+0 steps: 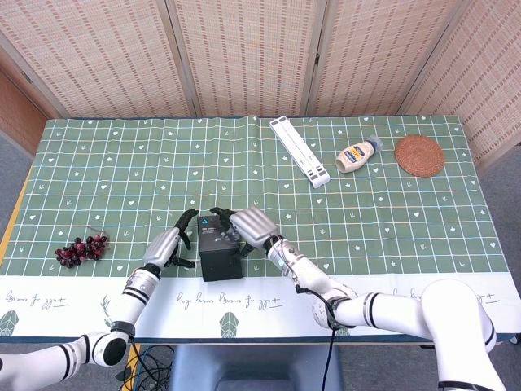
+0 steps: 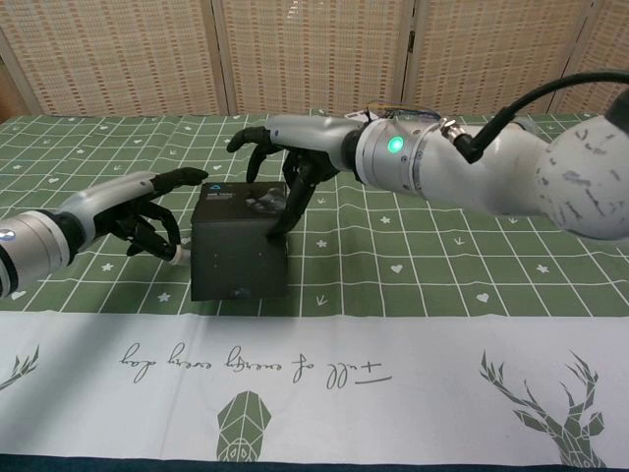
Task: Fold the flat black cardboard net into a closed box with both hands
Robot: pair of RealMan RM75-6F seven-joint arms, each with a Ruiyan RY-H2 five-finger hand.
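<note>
The black cardboard box [image 1: 218,251] stands folded and shut on the green tablecloth near the front edge, with a small printed label on its top [image 2: 228,195]. My right hand [image 1: 248,226] reaches over it from the right with fingers spread. Its fingertips [image 2: 286,210] press down on the top's right part. My left hand [image 1: 166,244] lies beside the box's left wall with fingers apart and partly curled, holding nothing. Its fingertips [image 2: 175,252] are close to the wall; I cannot tell whether they touch it.
A bunch of dark grapes [image 1: 80,248] lies at the left near the front. At the back right are a long white folded stand [image 1: 300,151], a mayonnaise bottle [image 1: 358,154] and a round woven coaster [image 1: 419,155]. A folding screen stands behind the table.
</note>
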